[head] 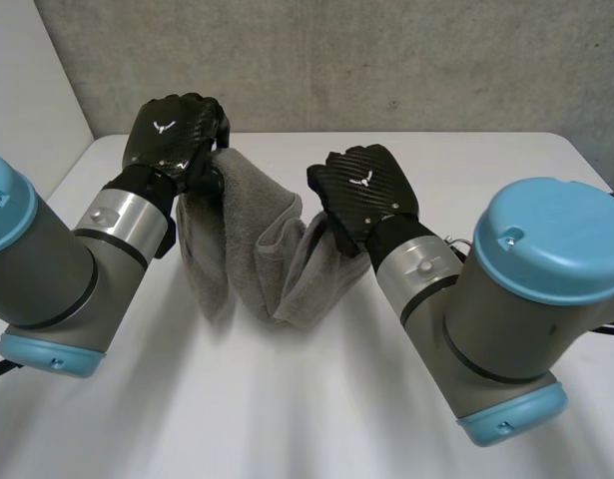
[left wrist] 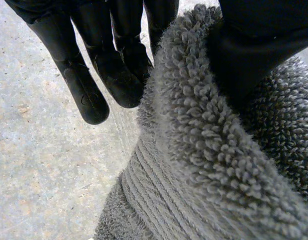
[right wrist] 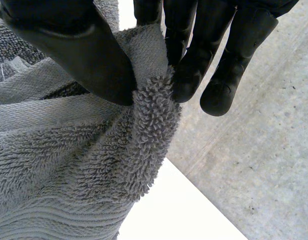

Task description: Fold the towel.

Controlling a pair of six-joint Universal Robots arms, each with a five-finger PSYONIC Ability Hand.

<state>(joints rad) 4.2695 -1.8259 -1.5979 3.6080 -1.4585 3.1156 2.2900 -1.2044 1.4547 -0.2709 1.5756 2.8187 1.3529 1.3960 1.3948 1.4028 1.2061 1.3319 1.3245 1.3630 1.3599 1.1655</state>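
Nearest to us are the two blue-capped arm joints, the left arm (head: pixel 47 269) and the right arm (head: pixel 516 299), with the work going on beyond them over the white counter (head: pixel 287 419). The grey terry towel (head: pixel 252 259) hangs between the two hands, lifted and sagging in deep vertical folds. Its lower end is close to the counter, though we cannot tell whether it touches.

The left hand (head: pixel 172 130) grasps the towel at one upper edge. In its wrist view the thumb presses into the pile against the fingers (left wrist: pixel 88 95), some of which stand straight just beside the cloth. The right hand (head: pixel 364 190) pinches the other upper end. There the thumb and fingertips (right wrist: pixel 194 70) close on a bunched rim of loops.

We judge the towel soft, limp and light, with a thick pile that gives good friction, so it should not slip easily. It will not hold any shape and will drape wherever it is unsupported. The woven band near the hem looks the firmest place to grip. Holds at the corners, kept well apart, would let it hang flat instead of bunching.
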